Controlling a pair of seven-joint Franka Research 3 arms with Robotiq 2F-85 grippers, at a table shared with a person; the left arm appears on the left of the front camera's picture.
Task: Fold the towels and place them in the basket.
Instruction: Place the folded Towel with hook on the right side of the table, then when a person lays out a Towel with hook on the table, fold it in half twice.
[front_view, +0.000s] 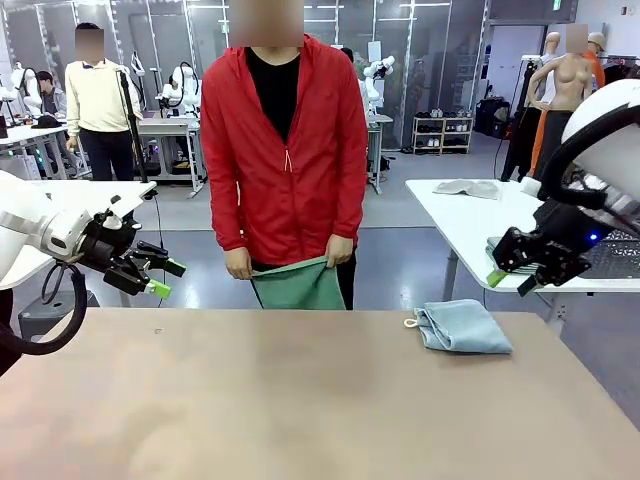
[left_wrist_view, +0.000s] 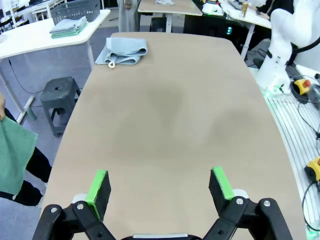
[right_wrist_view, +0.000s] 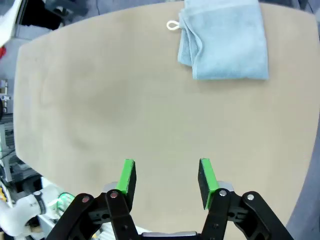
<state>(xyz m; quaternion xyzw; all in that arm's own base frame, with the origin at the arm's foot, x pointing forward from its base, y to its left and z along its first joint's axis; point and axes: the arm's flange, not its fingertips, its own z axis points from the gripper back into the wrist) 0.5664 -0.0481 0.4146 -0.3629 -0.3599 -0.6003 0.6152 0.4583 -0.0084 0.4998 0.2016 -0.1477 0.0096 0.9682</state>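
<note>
Broadly, the tan table (front_view: 300, 400) spans the lower half of the front view. At its far edge, centre frame, stands a person in a red jacket (front_view: 290, 150). Both of the person's hands are low at that edge, holding the green towel (front_view: 298, 287) by its top so that it hangs behind the table edge. A piece of the same towel shows at the left edge of the left wrist view.

The white left arm (front_view: 30, 235) comes in at mid-left of the front view, and the right arm (front_view: 610, 130) curves in from the upper right. A white side table (left_wrist_view: 30, 37) lies in the upper left of the left wrist view. It carries the dark mesh basket (left_wrist_view: 76, 9), with a stack of folded cloths (left_wrist_view: 67, 26) just beside it, well apart from both towels.

The pale blue towel (front_view: 465, 327) lies folded on the tan table, right of centre and near the far edge.

The left gripper (front_view: 165, 278) hangs at mid-left, off the table surface, its jaws spread wide with nothing between them. The right gripper (front_view: 512, 282) hangs at mid-right above the blue towel's end of the table, its jaws apart and empty. In the right wrist view the blue towel sits at the top of the frame, well clear of the green pads (right_wrist_view: 127, 176).

A small white loop (right_wrist_view: 172, 25) sticks out from one corner of the blue towel.
</note>
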